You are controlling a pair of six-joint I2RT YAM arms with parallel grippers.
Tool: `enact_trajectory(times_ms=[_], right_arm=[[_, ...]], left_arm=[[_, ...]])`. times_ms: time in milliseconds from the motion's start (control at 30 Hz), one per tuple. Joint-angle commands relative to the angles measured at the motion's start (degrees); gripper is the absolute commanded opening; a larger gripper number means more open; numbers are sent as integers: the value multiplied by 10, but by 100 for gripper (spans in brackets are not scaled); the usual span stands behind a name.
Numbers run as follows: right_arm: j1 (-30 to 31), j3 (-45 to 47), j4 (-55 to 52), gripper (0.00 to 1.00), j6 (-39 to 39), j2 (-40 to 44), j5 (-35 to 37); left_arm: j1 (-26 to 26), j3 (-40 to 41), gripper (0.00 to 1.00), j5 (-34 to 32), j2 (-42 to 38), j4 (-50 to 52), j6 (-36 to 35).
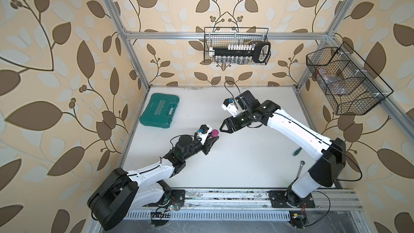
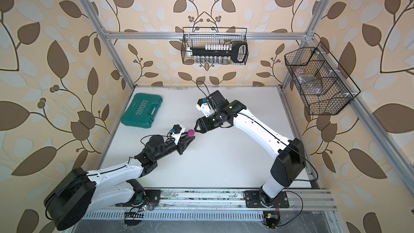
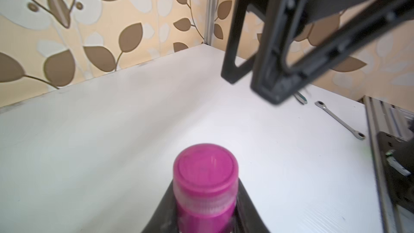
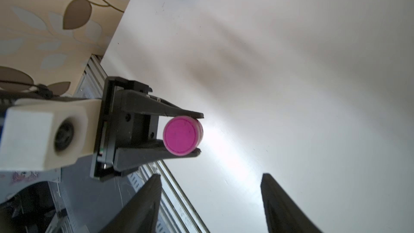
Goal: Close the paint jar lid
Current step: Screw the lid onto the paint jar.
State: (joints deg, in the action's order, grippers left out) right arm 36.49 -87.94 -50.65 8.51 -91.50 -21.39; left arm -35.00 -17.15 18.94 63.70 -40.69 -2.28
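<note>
Right wrist view: the left claw (image 4: pixel 200 133) grips the pink paint jar (image 1: pixel 215 135) between both fingers, above the white table (image 4: pixel 291 86). Seen from the left wrist, the round lid (image 3: pixel 206 171) sits on the jar's top. Facing it, the right claw (image 4: pixel 211 175) stands wide, holding nothing, just beside the jar without touching it in both top views. A green tool case (image 1: pixel 159 111) lies at the table's far left; a wrench (image 1: pixel 299 170) rests near the right arm's base (image 1: pixel 291 196). A wire basket (image 1: pixel 208 48) hangs on the back wall.
</note>
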Motion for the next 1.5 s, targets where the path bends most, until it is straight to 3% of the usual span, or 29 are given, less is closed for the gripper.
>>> enact_trajectory(times_ms=[0, 67, 233, 500, 900, 1467], right_arm=[[-1, 9, -54, 70, -141, 22, -48], [0, 25, -58, 70, -211, 31, -79], [3, 76, -29, 68, -324, 55, -120], [6, 62, -28, 67, -381, 37, -159], [32, -11, -62, 60, -389, -49, -129], [38, -37, -95, 28, -367, -80, -120]], left_arm=[[20, -37, 1, 140, -6, 20, 14], [28, -55, 1, 198, 4, 44, 14], [30, -86, 1, 247, 17, 84, 9], [29, -98, 1, 258, 26, 108, -4], [28, -98, 1, 259, 29, 109, -9], [28, -92, 1, 235, 20, 102, -10]])
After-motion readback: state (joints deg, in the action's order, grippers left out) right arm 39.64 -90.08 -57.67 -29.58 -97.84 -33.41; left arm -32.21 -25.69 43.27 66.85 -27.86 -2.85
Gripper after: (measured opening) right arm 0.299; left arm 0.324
